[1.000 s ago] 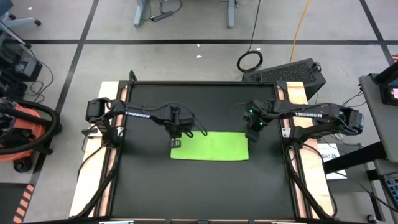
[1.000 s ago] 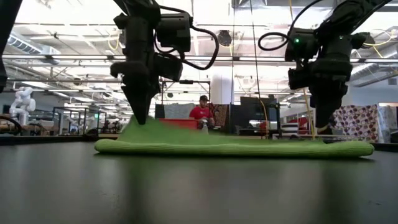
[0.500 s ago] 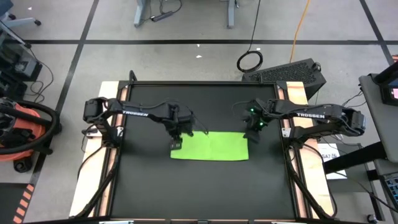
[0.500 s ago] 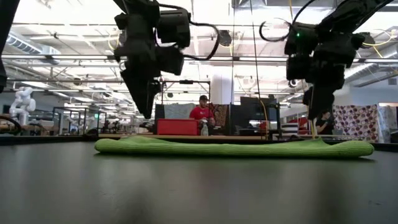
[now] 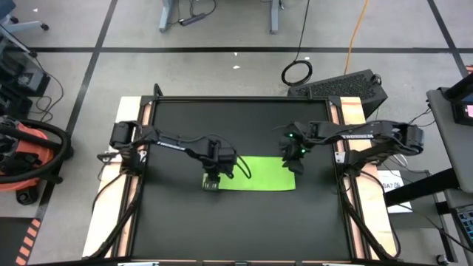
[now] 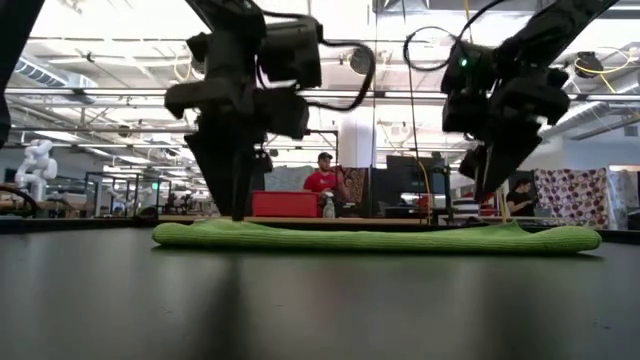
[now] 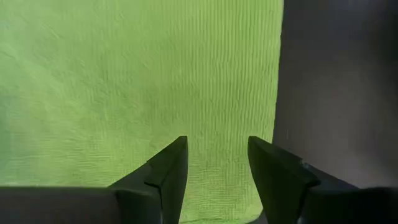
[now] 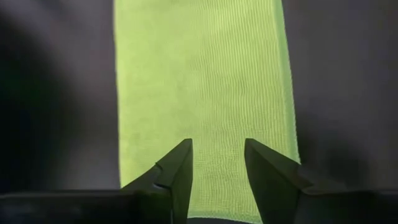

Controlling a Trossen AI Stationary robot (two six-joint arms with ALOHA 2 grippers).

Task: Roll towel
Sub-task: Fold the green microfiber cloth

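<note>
We see the towel (image 5: 251, 173) flat mid-table (image 5: 244, 222), unrolled; its raised left corner from a second ago has dropped. Left gripper (image 5: 212, 180) let go and hovers over that end, jaws spread, empty; right gripper (image 5: 290, 165) moved over the other end, spread too. Rolling not begun

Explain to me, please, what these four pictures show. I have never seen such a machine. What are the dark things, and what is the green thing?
It is a robot with two dark arms at a black table. One camera looks down from above, one looks level across the tabletop, and one sits on each wrist. The green thing is a small towel, lying flat. The left gripper hangs over one end of it, the right gripper over the other. Both are open; the wrist views show the towel between empty fingers. Nothing is held.
</note>
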